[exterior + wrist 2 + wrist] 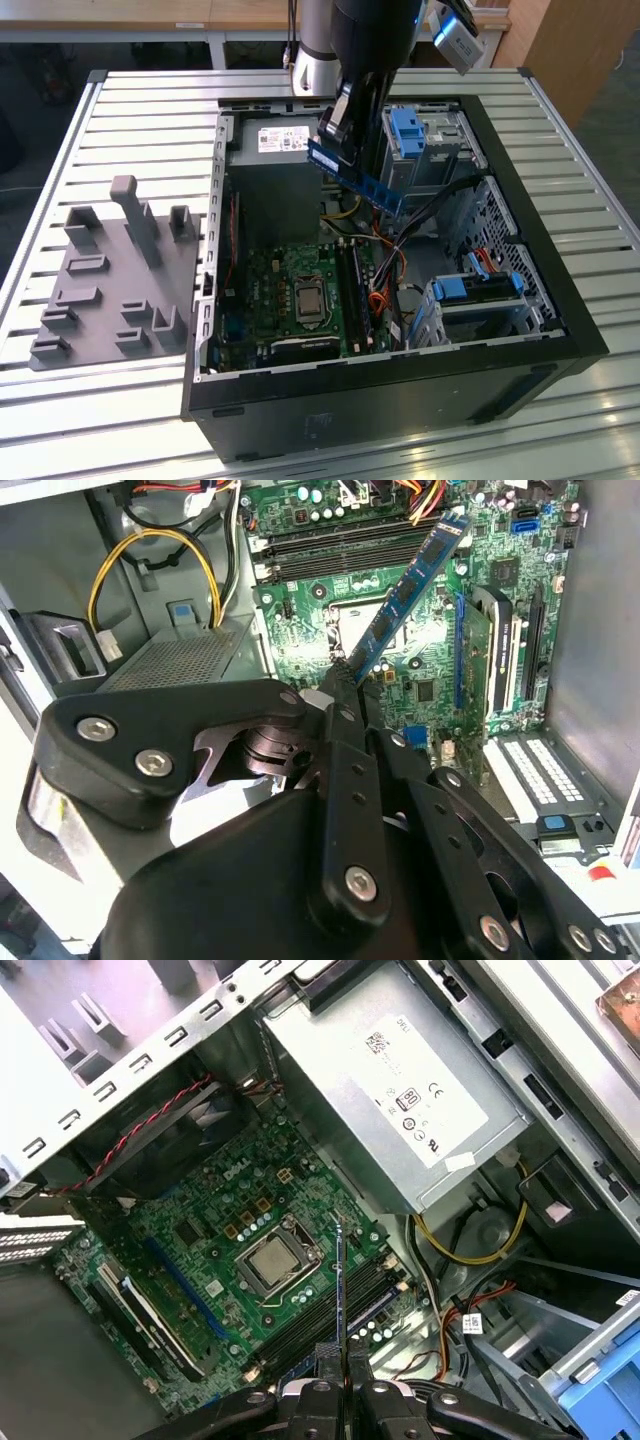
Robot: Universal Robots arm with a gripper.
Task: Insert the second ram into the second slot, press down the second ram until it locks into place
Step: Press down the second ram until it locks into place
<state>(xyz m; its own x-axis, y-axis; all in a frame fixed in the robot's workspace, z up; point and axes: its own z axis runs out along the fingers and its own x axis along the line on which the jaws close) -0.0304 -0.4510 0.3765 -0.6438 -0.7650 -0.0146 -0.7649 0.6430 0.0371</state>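
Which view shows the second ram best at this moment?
The second wrist view: the second ram shows its blue face and dark chips, tilted above the motherboard. The first wrist view shows it edge-on, a thin line between the jaws. The exterior view shows it slanted above the open case.
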